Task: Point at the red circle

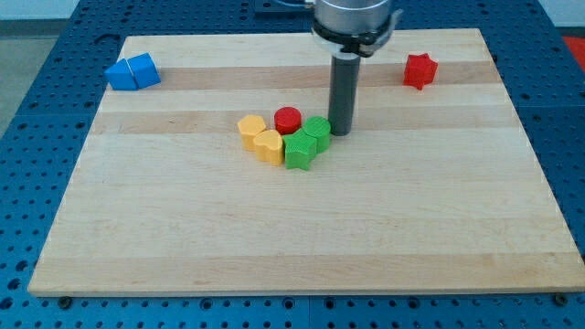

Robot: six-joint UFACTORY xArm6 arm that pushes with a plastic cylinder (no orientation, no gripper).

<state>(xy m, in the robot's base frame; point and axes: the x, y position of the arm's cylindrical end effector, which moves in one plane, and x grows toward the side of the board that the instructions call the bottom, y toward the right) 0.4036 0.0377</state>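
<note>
Wooden board on blue pegboard, blocks clustered mid-board.
my tip grips nothing, sits just right of the green blocks, near the red circle.

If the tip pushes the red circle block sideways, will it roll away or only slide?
The red circle stands on its flat face, so it will probably slide, not roll. It looks solid and stiff. Green blocks and yellow blocks crowd it, so it would likely bump them. My tip is at its right.
</note>
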